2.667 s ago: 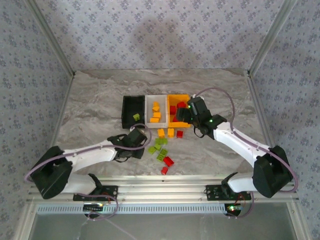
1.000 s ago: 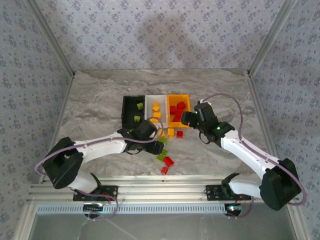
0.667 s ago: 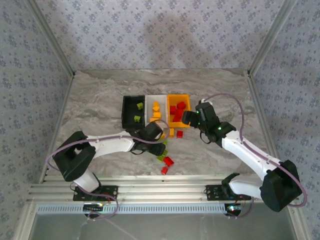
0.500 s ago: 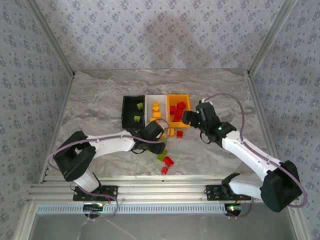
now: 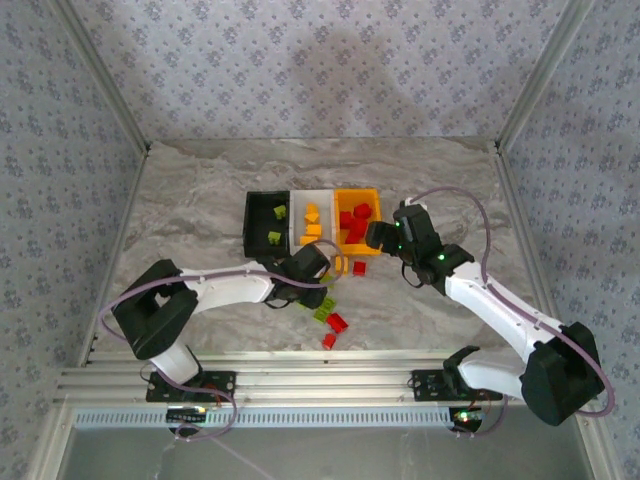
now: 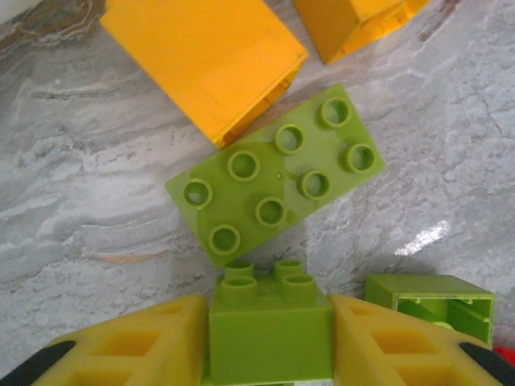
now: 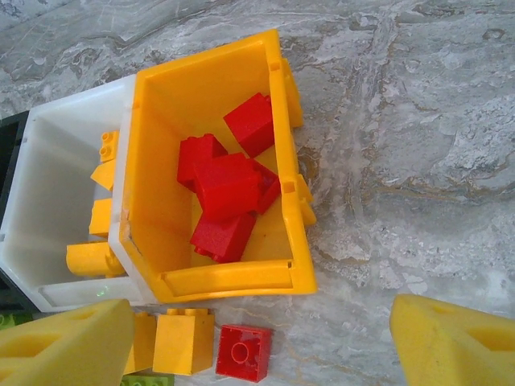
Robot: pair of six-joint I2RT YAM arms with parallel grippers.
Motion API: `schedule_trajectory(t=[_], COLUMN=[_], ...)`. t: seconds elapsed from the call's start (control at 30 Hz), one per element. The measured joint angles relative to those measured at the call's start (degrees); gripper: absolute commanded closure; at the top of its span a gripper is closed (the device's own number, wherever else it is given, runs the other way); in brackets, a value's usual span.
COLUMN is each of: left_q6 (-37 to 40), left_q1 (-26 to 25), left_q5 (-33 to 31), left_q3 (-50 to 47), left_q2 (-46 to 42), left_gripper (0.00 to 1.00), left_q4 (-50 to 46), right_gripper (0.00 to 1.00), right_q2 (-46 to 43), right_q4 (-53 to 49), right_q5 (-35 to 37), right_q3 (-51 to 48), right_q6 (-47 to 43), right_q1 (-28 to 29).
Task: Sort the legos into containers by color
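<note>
Over the last few seconds the left arm has stretched from 9 o'clock of the loose pile right into it. A second lime brick has joined the first in the black bin (image 5: 249, 228), and the right gripper (image 7: 261, 318) has backed off from above the orange bin (image 7: 157, 161) toward its 3 o'clock side.

In the left wrist view the left gripper (image 6: 270, 322) is clamped on a small green brick (image 6: 270, 346). A yellow finger (image 6: 133, 350) presses each flank, and the studs point to 12 o'clock. Just past it at 12 o'clock a long green brick (image 6: 273, 181) lies studs up and skewed, its far edge against a big orange-yellow brick (image 6: 205, 56). A second orange-yellow brick (image 6: 354, 20) sits at 1 o'clock. At 3 o'clock of the held piece, a tipped green brick (image 6: 430, 301) lies on its side with its hollow showing.

The right gripper's fingers (image 7: 64, 346) are spread wide with nothing between them. The orange bin holds a heap of red bricks (image 7: 229, 189). The white bin (image 7: 56, 185) touches it at 9 o'clock and holds orange-yellow pieces (image 7: 92, 257). On the marble table (image 7: 402, 161), at 6 o'clock of the orange bin, a loose red brick (image 7: 243, 352) sits just beside a loose orange-yellow brick (image 7: 183, 342). In the top view, two stray red bricks (image 5: 337, 322) lie at the pile's 6 o'clock end
</note>
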Motion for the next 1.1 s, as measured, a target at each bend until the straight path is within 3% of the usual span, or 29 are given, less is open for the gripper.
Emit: schedule_trajectory(t=[0.33,0.6,0.8,0.9,0.97,1.1], left_q6=[-0.2,-2.0,-2.6,-3.3,-3.9,-4.9], left_q1=[0.8,9.7,21.9,25.3,26.6,27.7], left_q5=[-3.5,-10.4,-11.3,-12.1,-12.0,-11.7], left_q3=[0.0,1.2,10.8,14.9,16.6,18.4], left_q2=[-5.2,-16.4,-6.7,-1.4,1.4,4.3], left_gripper=[0.69,0.69,0.69,0.68,0.62,0.38], left_q4=[-2.6,-3.4,-2.0,-1.2,-1.1,-1.1], right_gripper=[0.15,0.15,0.15,0.15,0.15,0.14], right_q2=[-0.1,-0.6,-0.6,-0.6,-0.6,-0.7], right_q4=[0.0,0.0,0.0,0.0,0.0,-0.2], right_q5=[0.0,0.0,0.0,-0.1,-0.5,-1.7], right_q3=[0.0,0.0,0.0,0.0,-0.1,-0.9], right_q6=[0.0,0.0,0.0,0.0,0.0,0.0], right_q1=[-0.3,-0.3,-0.3,-0.4,-0.4,-0.3])
